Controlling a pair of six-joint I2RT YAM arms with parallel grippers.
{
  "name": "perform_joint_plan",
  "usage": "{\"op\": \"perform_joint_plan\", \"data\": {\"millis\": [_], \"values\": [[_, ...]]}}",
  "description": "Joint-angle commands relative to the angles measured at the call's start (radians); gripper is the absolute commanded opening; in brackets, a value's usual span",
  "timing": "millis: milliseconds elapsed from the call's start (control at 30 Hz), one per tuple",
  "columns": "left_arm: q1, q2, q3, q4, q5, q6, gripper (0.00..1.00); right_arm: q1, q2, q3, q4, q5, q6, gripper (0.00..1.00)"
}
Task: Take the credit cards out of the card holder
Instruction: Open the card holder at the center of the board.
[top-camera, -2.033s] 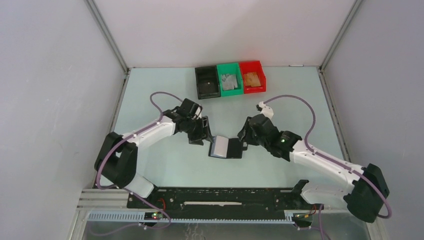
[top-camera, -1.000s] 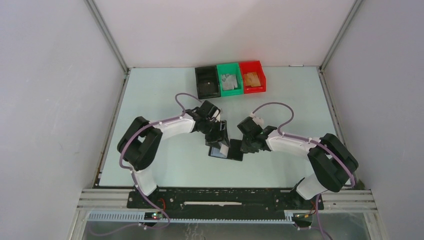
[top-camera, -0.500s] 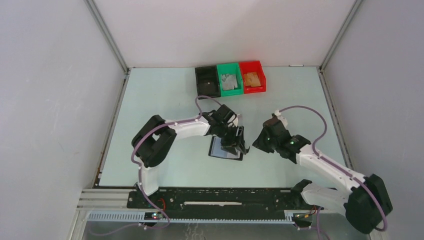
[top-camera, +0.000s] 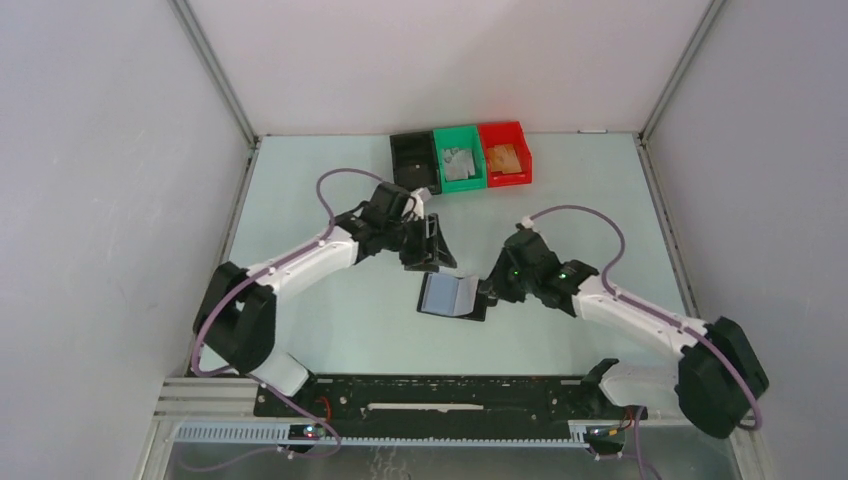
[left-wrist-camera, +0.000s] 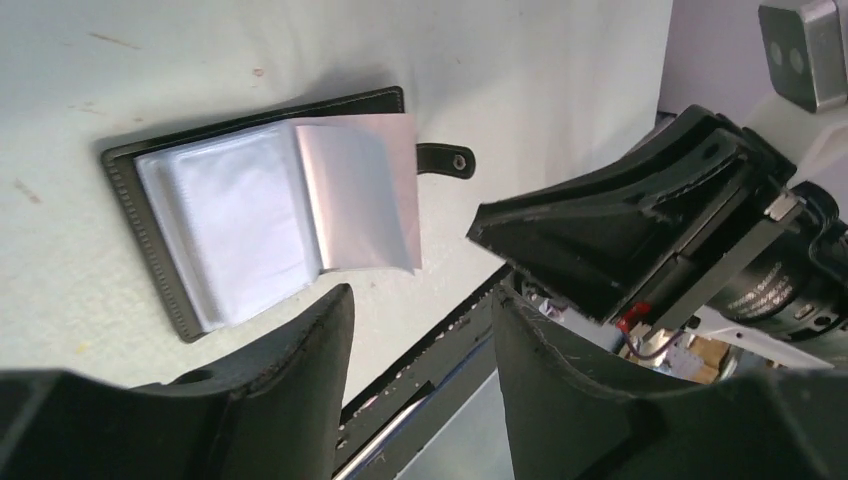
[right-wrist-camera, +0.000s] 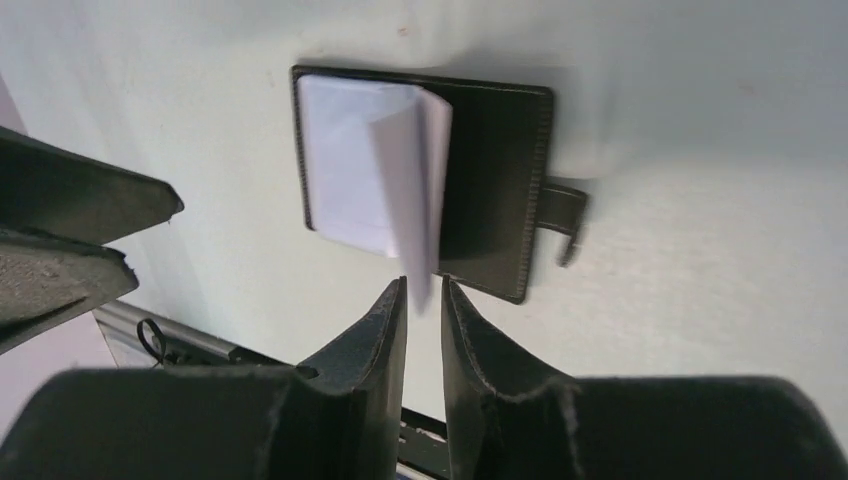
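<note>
Card holder (top-camera: 452, 297) lies open on worktop (top-camera: 330, 180) btwn the two arms, one clear sleeve page (right-wrist-camera: 405, 180) standing up. R fingers (right-wrist-camera: 385, 340) nearly closed, thin slit only, by the strap tab (right-wrist-camera: 562, 205) side; can't tell if they pinch the page. L fingers (left-wrist-camera: 300, 380) spread wide, empty, hovering just past holder's far edge.

The card holder (right-wrist-camera: 495, 190) lay open on the pale surface (right-wrist-camera: 680, 150), its strap tab (right-wrist-camera: 565, 215) pointing right. One pale sleeve leaf (right-wrist-camera: 405, 170) stood up from the stack, its lower corner near the right claw's (right-wrist-camera: 424, 285) narrow-set fingertips.
</note>
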Motion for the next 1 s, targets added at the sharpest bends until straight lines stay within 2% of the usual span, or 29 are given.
{"op": "perform_joint_plan", "data": {"millis": [0, 200, 400, 533, 800, 967], "values": [[0.027, -0.047, -0.078, -0.018, -0.067, 0.0, 0.57, 0.072, 0.092, 0.109, 0.099, -0.033, -0.004, 0.27], [0.078, -0.09, -0.193, 0.046, -0.099, -0.078, 0.57, 0.143, 0.25, 0.197, 0.112, -0.02, -0.012, 0.26], [0.061, -0.051, -0.193, 0.072, -0.079, -0.09, 0.58, 0.092, 0.37, 0.193, 0.066, -0.001, -0.008, 0.22], [0.044, -0.02, -0.183, 0.089, -0.084, -0.092, 0.58, 0.061, 0.384, 0.171, 0.021, 0.065, -0.021, 0.22], [0.026, 0.082, -0.145, 0.089, -0.087, -0.077, 0.58, 0.016, 0.319, 0.064, 0.03, 0.091, -0.011, 0.23], [0.006, 0.106, -0.126, 0.088, -0.075, -0.071, 0.58, 0.01, 0.363, 0.028, 0.061, 0.087, -0.004, 0.22]]}}
